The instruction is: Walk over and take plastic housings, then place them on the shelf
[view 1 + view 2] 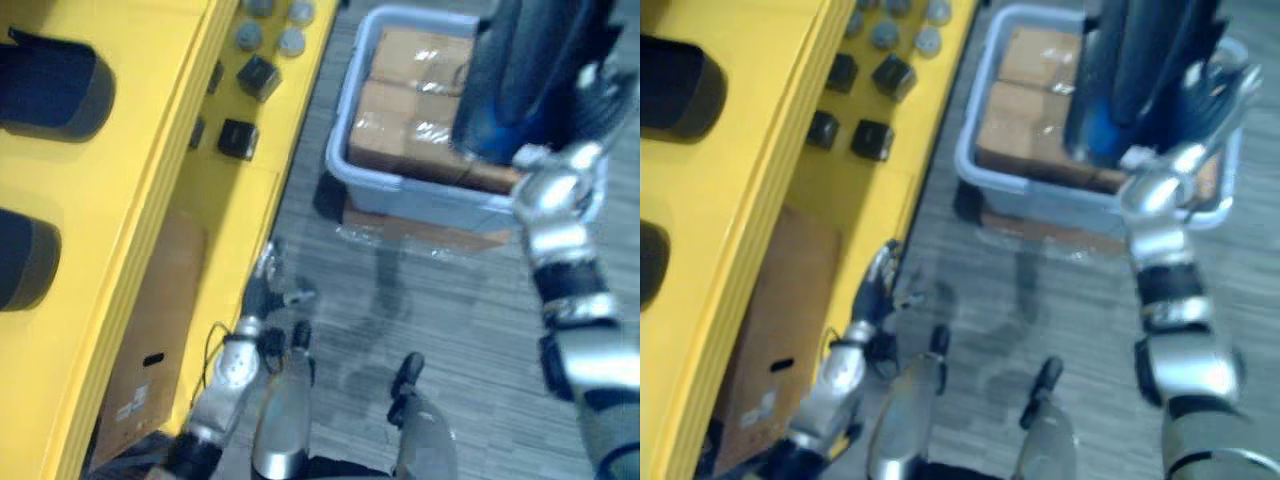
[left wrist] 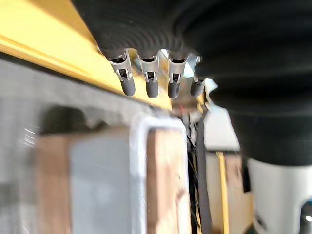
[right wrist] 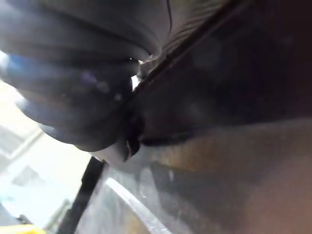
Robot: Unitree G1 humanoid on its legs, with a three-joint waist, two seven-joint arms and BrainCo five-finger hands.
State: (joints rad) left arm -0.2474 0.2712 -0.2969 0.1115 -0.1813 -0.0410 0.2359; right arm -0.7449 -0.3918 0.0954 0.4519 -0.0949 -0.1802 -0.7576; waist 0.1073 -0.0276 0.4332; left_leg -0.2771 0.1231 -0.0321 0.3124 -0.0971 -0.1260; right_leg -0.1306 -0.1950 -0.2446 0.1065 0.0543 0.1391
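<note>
Dark plastic housing [image 1: 520, 70] at 1 o'clock over grey bin [image 1: 420, 195], right hand [image 1: 552, 190] against it, hold indeterminate; left hand [image 1: 262, 298] slack-fingered at 7; verify wrap before swinging to yellow shelf [image 1: 130, 200] at 10.

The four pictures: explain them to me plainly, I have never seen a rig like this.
This is a walking humanoid robot with two metal hands. The two eye views look down from its head; each wrist view looks along one hand from close up. On its left stands a yellow shelf carrying big dark housings and small dark blocks. On the floor sits a grey bin of cardboard boxes. The right hand grips a tall dark housing above the bin. The left hand hangs open, holding nothing, beside the shelf.
</note>
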